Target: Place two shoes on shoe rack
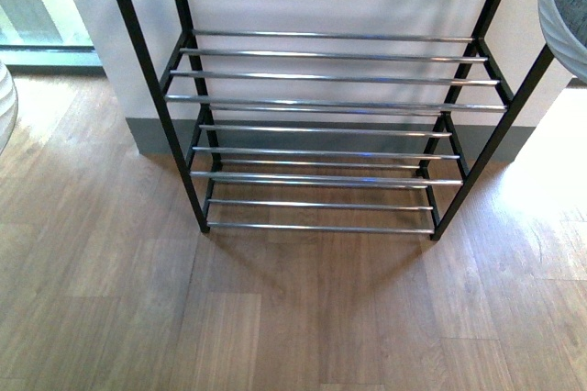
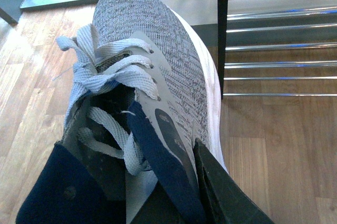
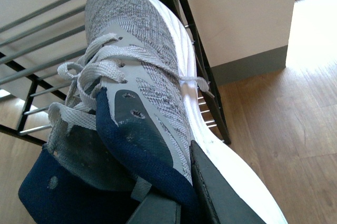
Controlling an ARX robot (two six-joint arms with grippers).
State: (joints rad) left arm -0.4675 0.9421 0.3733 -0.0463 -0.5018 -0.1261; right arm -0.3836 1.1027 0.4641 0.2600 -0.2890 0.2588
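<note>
The shoe rack [image 1: 321,106], a black frame with chrome rod shelves, stands against the wall ahead; no shoe lies on the shelves in view. My left gripper [image 2: 176,182] is shut on the collar of a grey sneaker [image 2: 158,40] with pale laces and a white sole, with the rack [image 2: 274,34] just beside its toe. My right gripper [image 3: 174,187] is shut on the collar of the other grey sneaker [image 3: 142,45], whose toe points at the rack's rods [image 3: 37,34]. In the front view only edges of the shoes show: grey fabric [image 1: 564,15] at the upper right, a ribbed white sole [image 1: 5,102] at the left.
The rack stands on a wooden floor [image 1: 275,318], against a white wall with a grey skirting [image 1: 151,139]. A window [image 1: 37,5] reaches the floor at the far left. A wall corner [image 3: 247,24] stands right of the rack in the right wrist view.
</note>
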